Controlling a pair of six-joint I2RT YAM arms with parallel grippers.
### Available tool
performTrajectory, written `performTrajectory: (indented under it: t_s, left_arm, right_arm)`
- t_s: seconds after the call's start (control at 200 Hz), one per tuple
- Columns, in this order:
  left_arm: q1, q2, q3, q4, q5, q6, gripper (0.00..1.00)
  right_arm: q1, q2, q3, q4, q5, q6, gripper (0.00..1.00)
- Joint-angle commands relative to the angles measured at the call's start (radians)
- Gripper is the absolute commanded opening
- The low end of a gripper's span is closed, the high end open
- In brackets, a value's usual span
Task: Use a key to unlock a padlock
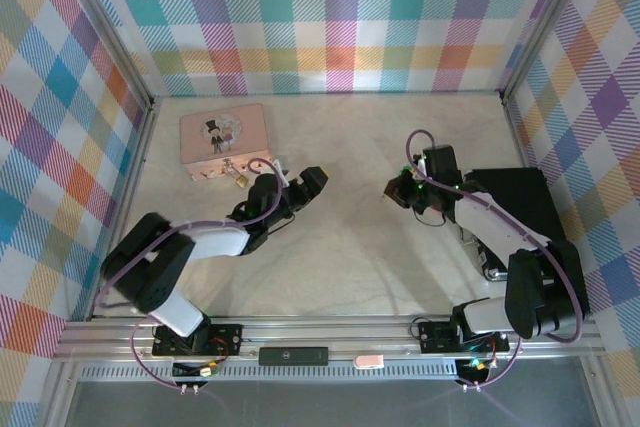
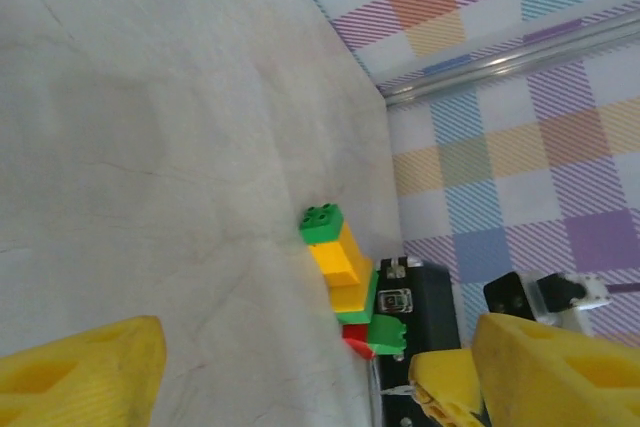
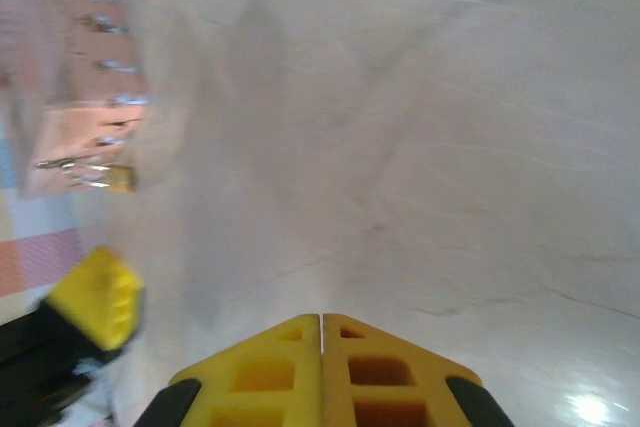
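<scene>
From above, the padlock (image 1: pixel 241 177) beside the pink box (image 1: pixel 215 132) is too small to tell whether a key sits in it. The right wrist view is blurred, with the box cut off at its left edge. The left tool (image 2: pixel 315 367) has both fingers (image 2: pixel 90 372) cut by the lower edge, and a red brick (image 2: pixel 352 340) sits half hidden behind a green brick (image 2: pixel 388 331).
</scene>
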State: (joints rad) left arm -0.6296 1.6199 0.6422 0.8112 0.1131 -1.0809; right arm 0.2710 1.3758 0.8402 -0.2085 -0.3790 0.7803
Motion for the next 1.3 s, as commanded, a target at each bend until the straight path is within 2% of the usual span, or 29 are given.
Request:
performTrajectory:
  t_s: [0.0,0.13,0.38,0.44,0.535,0.635,1.045,1.295]
  left_arm:
    - [-0.021,0.134,0.059,0.265,0.039,-0.332,0.74]
    - [-0.077,0.242,0.112,0.318,0.008,-0.577,0.68]
    - [-0.128,0.201,0.121,0.205,-0.080,-0.656,0.66]
    - [-0.137,0.202,0.128,0.187,-0.076,-0.694,0.64]
    - [-0.173,0.192,0.146,0.067,-0.079,-0.774,0.62]
    - [-0.186,0.192,0.131,0.088,-0.114,-0.848,0.61]
    - [-0.186,0.195,0.202,0.089,-0.098,-0.904,0.55]
    - [-0.186,0.199,0.202,0.078,-0.111,-0.906,0.40]
  right_arm:
    - [0.009,0.027,0.065,0.098,-0.143,0.019,0.00]
    - [0.014,0.049,0.089,0.126,-0.206,-0.037,0.00]
    - [0.032,0.068,0.071,0.190,-0.245,-0.088,0.00]
    - [0.037,0.074,0.065,0.210,-0.254,-0.088,0.00]
    - [0.049,0.084,0.066,0.222,-0.272,-0.096,0.00]
    - [0.061,0.089,0.073,0.188,-0.280,-0.133,0.00]
    - [0.066,0.083,0.006,0.294,-0.322,-0.124,0.00]
    - [0.068,0.071,-0.002,0.303,-0.330,-0.128,0.00]
